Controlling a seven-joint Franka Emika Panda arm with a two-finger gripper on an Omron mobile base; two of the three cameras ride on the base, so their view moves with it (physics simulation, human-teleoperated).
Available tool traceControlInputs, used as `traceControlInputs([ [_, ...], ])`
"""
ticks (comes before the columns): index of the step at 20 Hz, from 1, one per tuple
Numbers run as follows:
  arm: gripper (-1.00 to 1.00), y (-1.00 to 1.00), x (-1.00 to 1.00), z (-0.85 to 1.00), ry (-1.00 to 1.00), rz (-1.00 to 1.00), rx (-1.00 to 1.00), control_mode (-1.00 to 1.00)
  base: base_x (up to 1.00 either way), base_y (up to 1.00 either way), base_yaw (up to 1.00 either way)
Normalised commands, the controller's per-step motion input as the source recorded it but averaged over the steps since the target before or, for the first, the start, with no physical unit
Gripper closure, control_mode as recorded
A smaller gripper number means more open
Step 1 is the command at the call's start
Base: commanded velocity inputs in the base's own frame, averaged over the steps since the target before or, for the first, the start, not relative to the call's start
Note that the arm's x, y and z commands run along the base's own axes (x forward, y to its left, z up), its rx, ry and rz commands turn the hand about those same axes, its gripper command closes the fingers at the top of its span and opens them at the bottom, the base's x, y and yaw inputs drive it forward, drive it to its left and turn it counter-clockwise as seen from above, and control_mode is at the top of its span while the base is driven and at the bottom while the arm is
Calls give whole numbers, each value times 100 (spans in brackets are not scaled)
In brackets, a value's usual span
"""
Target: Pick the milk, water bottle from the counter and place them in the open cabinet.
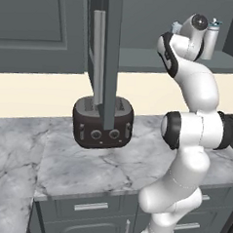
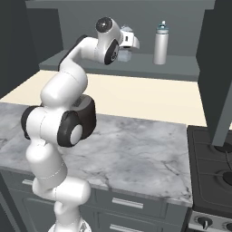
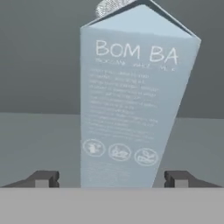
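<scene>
Two dark fingertips (image 3: pixel 46 178) stand wide apart on either side of the milk (image 3: pixel 131 109), clear of its faces, so your gripper (image 3: pixel 111 179) holds nothing. You can see the carton upright on the open cabinet (image 2: pixel 181 68) shelf, the water bottle (image 2: pixel 161 43) near it.

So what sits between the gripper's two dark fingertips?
In the hand view, the pale blue gabled milk carton stands upright on the grey cabinet shelf between the open gripper tips, clear of both.

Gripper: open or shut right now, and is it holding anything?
Gripper: open, fingertips apart on either side of the milk, which stands on the open cabinet shelf; not gripped.
</scene>
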Motion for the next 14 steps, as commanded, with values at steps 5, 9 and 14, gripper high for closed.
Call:
traceControlInputs([
  [5, -100, -3, -7, 2, 0, 0, 0, -100, 0, 0, 0],
  [9, -100, 0, -36, 2, 0, 0, 0, -100, 0, 0, 0],
  [14, -100, 0, -58, 0, 0, 0, 0, -100, 0, 0, 0],
])
